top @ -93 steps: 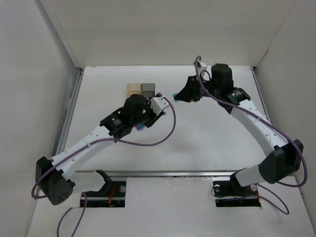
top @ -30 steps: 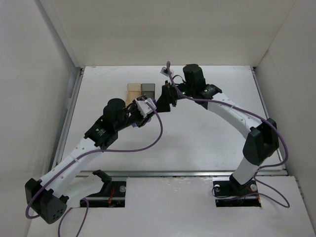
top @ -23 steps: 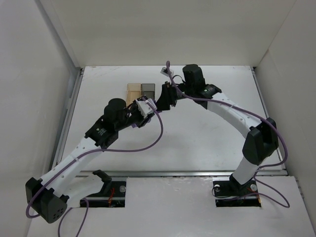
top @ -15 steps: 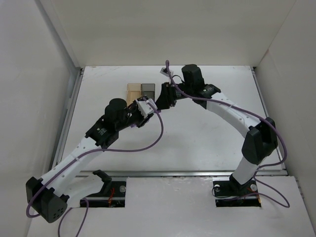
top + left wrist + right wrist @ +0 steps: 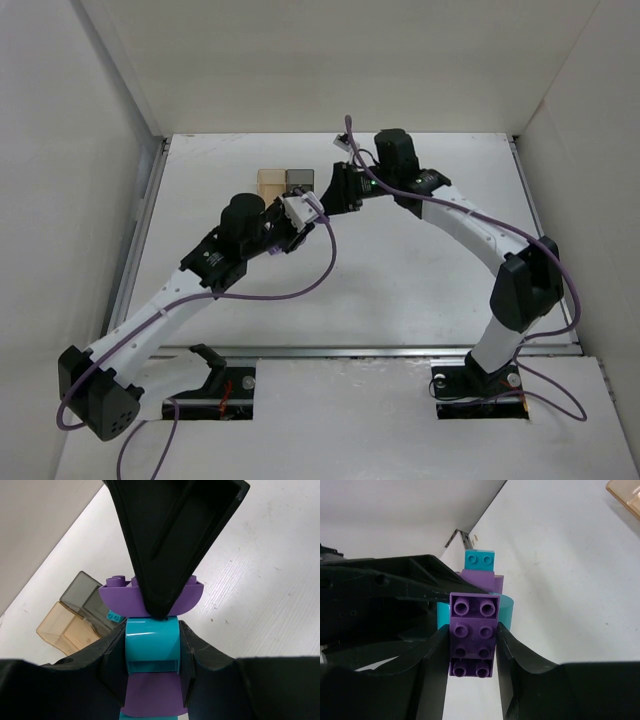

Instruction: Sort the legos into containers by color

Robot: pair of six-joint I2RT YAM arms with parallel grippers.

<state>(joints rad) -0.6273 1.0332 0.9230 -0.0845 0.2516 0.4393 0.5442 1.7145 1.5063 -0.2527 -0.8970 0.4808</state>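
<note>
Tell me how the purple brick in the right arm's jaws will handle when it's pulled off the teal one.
Probably rigid: the purple brick looks like hard moulded plastic, undeformed between the jaws. Likely light, being small. Its glossy sides could slip, since it seems pressed onto the teal brick.

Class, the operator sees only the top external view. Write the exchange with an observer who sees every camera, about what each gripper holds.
Operator: What does the left gripper hold?
Observer: It is shut on a teal brick, gripped by its sides.
Operator: And the right?
Observer: The right gripper is shut on a purple brick, two studs by four, joined to that teal brick.
</note>
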